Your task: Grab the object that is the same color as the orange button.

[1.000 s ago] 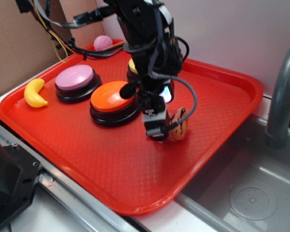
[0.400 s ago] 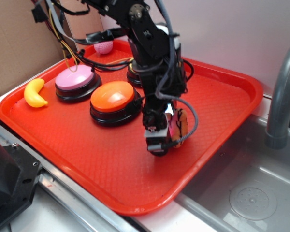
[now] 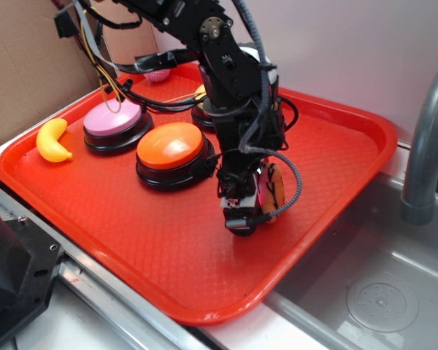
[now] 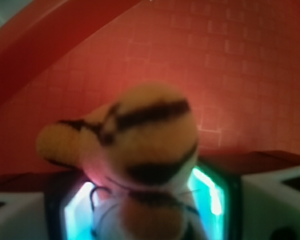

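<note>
The object, a small orange plush tiger (image 3: 273,191) with black stripes, stands on edge on the red tray (image 3: 204,310), just right of the orange button (image 3: 169,144). My gripper (image 3: 257,198) is down at the tray floor and shut on the tiger, with the near finger against its left side and the far finger hidden behind it. In the wrist view the tiger (image 4: 140,140) fills the space between the two glowing pads of the gripper (image 4: 145,205), touching both.
A pink-topped button (image 3: 114,117) and a yellow toy banana (image 3: 52,140) sit at the tray's left. A yellow-topped button (image 3: 200,93) and a pink ball (image 3: 158,75) are mostly hidden behind the arm. A sink (image 3: 379,292) and faucet (image 3: 423,146) lie to the right.
The gripper has come down around the tiger and shut on it. The tiger is still standing on edge between the fingers.
</note>
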